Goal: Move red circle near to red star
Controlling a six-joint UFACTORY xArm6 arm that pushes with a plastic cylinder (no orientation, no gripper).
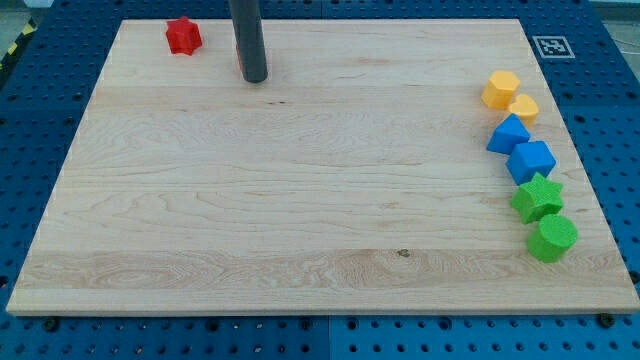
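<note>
The red circle (240, 62) is almost wholly hidden behind my rod; only 1 thin sliver shows beside my tip (254, 79).

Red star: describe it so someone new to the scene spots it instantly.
Start at the wooden board and go to its corner at the view's top left. The red star sits there alone, a little to the view's left of my tip. It is the only fully visible red block; the yellow, blue and green blocks all line the board's right edge.
</note>
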